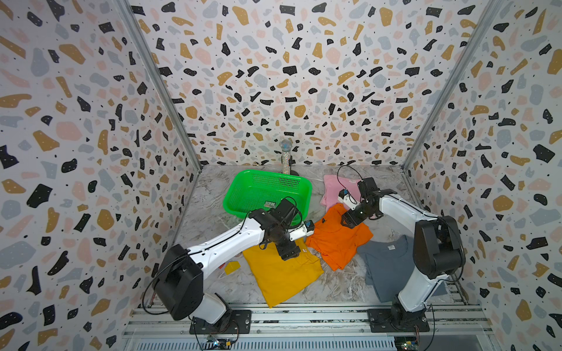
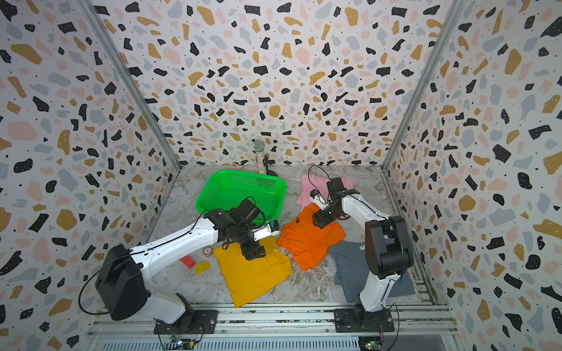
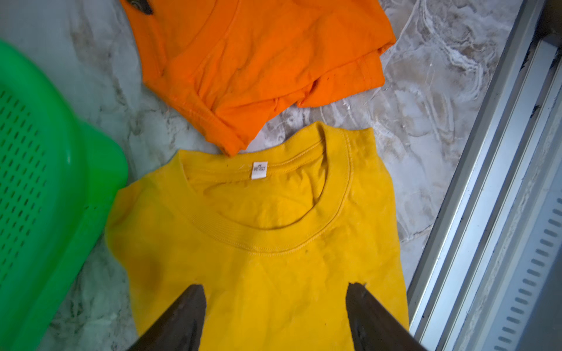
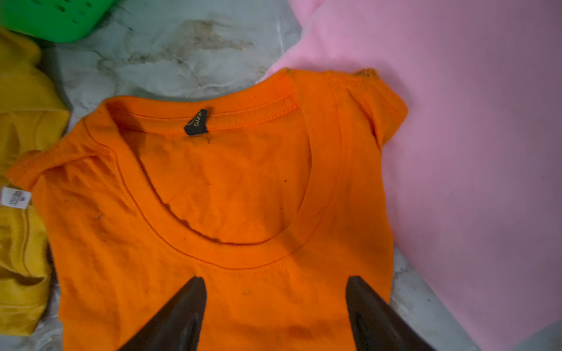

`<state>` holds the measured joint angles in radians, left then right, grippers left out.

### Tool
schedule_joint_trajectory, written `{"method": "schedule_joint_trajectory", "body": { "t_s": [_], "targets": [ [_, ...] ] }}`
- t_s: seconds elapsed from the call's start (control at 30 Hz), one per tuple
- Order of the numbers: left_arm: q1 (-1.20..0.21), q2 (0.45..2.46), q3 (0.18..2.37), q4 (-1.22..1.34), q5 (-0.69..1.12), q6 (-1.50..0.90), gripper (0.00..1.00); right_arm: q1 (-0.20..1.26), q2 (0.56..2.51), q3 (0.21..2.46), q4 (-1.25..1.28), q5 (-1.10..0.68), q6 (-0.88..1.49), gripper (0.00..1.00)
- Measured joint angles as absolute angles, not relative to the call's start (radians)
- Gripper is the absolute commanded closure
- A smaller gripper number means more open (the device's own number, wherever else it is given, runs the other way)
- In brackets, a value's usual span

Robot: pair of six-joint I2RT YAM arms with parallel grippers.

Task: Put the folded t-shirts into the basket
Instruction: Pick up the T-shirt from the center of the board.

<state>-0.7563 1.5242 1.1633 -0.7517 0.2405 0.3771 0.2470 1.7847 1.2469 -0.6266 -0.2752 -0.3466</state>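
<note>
The green basket (image 1: 240, 194) (image 2: 213, 194) stands empty at the back of the table, left of centre. Four folded t-shirts lie outside it. The mustard yellow t-shirt (image 1: 282, 273) (image 3: 273, 243) lies front centre, the orange t-shirt (image 1: 334, 243) (image 4: 228, 197) to its right. The grey-blue t-shirt (image 1: 386, 267) is at the front right and the pink t-shirt (image 1: 333, 185) (image 4: 471, 152) at the back right. My left gripper (image 1: 290, 253) (image 3: 276, 287) hovers open just over the yellow shirt below its collar. Open too, my right gripper (image 1: 349, 223) (image 4: 275, 279) is low over the orange shirt below its collar.
A glitter microphone (image 1: 286, 155) stands on a stand behind the basket. Left of the yellow shirt lie a small yellow piece (image 1: 232, 267), a red block (image 2: 188, 262) and a small roll (image 2: 207, 251). A metal rail (image 1: 304, 316) runs along the front; patterned walls close three sides.
</note>
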Motion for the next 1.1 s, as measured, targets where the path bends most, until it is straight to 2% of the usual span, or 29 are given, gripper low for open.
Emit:
{"method": "schedule_joint_trajectory", "body": {
  "t_s": [0.33, 0.57, 0.83, 1.1],
  "targets": [
    [-0.793, 1.574, 1.179, -0.649, 0.232, 0.323, 0.25, 0.235, 1.784, 1.139, -0.76, -0.29, -0.345, 0.37],
    [-0.812, 1.634, 1.193, -0.617, 0.221, 0.317, 0.24, 0.22, 1.697, 1.065, -0.849, -0.347, -0.358, 0.4],
    [-0.844, 1.771, 1.335, -0.607, 0.154, 0.279, 0.22, 0.165, 1.613, 1.095, -0.909, -0.422, -0.367, 0.27],
    [-0.849, 1.974, 1.566, -0.686, 0.023, 0.229, 0.19, 0.135, 1.743, 1.259, -0.757, -0.39, -0.281, 0.25]
  ]
}}
